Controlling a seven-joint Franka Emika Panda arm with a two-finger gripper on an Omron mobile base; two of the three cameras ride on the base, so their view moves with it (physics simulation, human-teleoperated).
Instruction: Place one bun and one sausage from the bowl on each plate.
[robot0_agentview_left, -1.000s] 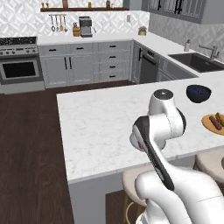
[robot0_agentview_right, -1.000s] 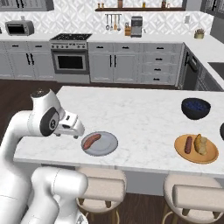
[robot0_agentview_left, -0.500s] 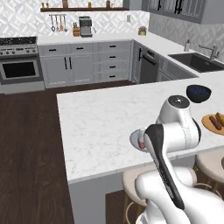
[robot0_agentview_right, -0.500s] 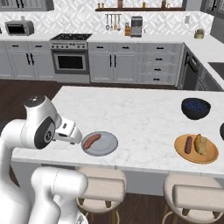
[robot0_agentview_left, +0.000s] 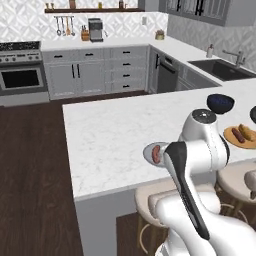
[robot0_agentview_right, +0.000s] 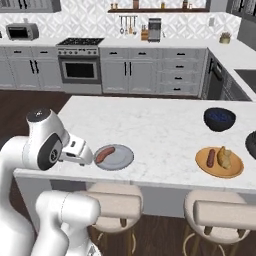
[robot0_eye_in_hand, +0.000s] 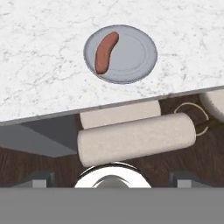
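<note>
A light grey plate (robot0_agentview_right: 120, 159) lies near the counter's front edge with one sausage (robot0_agentview_right: 104, 154) on its left part; the hand view shows the same plate (robot0_eye_in_hand: 131, 57) and sausage (robot0_eye_in_hand: 106, 51) from above. My gripper (robot0_agentview_right: 84, 156) hangs just left of that plate, over the counter edge, open and holding nothing (robot0_eye_in_hand: 112, 178). The orange plate (robot0_agentview_right: 235, 170) to the right carries a sausage (robot0_agentview_right: 211, 157) and a bun (robot0_agentview_right: 224, 158). The dark bowl (robot0_agentview_right: 251, 145) is cut off at the right edge, its contents hidden. My arm covers most of the grey plate (robot0_agentview_left: 148, 151) in the left base view.
A navy-blue bowl (robot0_agentview_right: 219, 119) stands behind the orange plate. Two padded stools (robot0_agentview_right: 115, 202) (robot0_agentview_right: 225, 212) sit under the counter's front edge, one directly below my hand (robot0_eye_in_hand: 135, 140). Wide bare marble (robot0_agentview_right: 150, 120) stretches behind the grey plate.
My arm's elbow has swung lower while the hand stayed beside the grey plate. The sausage on that plate has not moved.
</note>
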